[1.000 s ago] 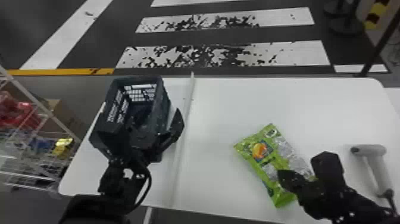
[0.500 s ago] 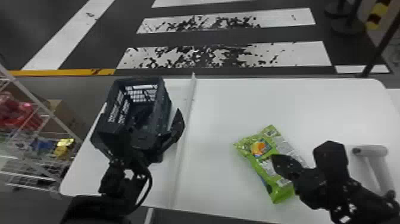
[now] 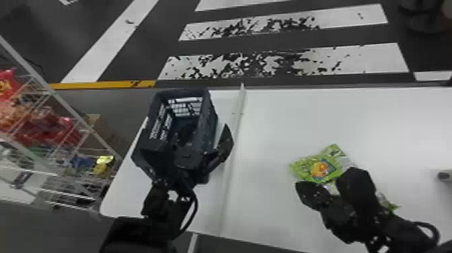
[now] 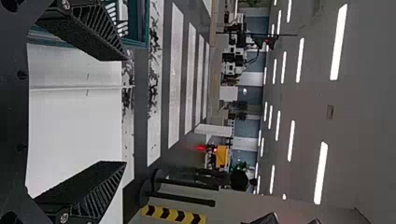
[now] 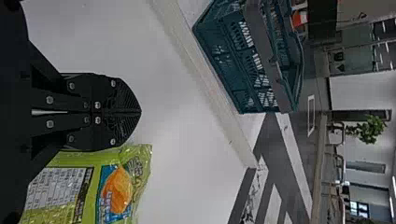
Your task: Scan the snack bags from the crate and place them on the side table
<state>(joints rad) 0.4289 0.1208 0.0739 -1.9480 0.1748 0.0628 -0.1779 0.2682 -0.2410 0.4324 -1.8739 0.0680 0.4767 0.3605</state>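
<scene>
Snack bag (image 3: 319,170) lies on the bench (image 3: 275,124) where it was, and our right tool (image 5: 139,112), clenched on nothing, has slid left across it. Our gaze has swung toward the crate (image 3: 211,124) too, nudging the scanner (image 3: 445,175) to the view's edge. Our left tool (image 4: 125,110) stays spread near the crate. We take this as a turn from the bag back to the crate; whether the bag was scanned, we can't tell. Passing low, we might drag it.
</scene>
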